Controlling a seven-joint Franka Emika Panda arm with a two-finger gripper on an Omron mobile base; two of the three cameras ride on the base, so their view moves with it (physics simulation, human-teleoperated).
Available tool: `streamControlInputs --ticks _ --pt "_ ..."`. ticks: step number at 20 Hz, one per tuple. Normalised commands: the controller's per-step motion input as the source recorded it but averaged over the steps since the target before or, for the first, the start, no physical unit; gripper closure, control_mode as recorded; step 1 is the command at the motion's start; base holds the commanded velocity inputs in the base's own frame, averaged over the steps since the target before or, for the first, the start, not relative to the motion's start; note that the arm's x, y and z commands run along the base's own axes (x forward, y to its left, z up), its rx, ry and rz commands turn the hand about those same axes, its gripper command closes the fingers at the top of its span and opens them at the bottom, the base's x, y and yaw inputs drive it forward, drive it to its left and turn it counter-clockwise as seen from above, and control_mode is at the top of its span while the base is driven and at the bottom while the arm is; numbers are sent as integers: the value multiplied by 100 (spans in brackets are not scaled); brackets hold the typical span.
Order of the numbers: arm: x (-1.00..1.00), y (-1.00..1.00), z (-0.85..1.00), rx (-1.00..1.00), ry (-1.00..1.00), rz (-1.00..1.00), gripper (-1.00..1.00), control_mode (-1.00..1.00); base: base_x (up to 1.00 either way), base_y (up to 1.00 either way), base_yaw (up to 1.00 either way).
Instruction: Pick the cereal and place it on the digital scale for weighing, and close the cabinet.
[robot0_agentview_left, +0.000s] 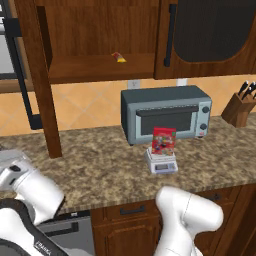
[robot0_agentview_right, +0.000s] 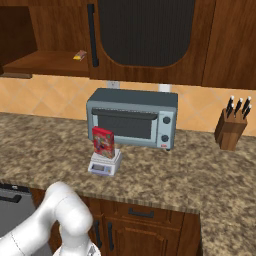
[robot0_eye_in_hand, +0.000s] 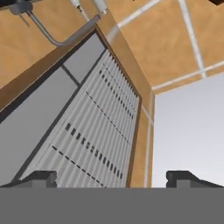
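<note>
The cereal (robot0_agentview_left: 163, 141) stands upright on the digital scale (robot0_agentview_left: 162, 163) (weighing looks done); the cabinet (robot0_agentview_left: 95, 37) door hangs open, awaiting the gripper (robot0_eye_in_hand: 112, 178), fingers apart and empty.

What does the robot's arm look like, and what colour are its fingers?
The arm is smooth, rounded and glossy white, like fat tubes, with dark bands at the joints. Its gripper has two small dark grey, blocky fingertips. No cables show.

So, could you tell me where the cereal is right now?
The cereal stands upright on the digital scale, on the counter just in front of the toaster oven.
</note>
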Motion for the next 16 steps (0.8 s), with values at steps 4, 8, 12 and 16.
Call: streamControlInputs --ticks 4,8,12,16 --pt "0 -1 -3 39 -20 -15 -100 -100 0 0 0" --pt "0 -6 3 38 -32 -19 -100 -100 0 0 0" --pt "0 -8 19 27 -36 -17 -100 -100 0 0 0" --pt "-1 9 39 6 -30 -17 -100 -100 0 0 0"
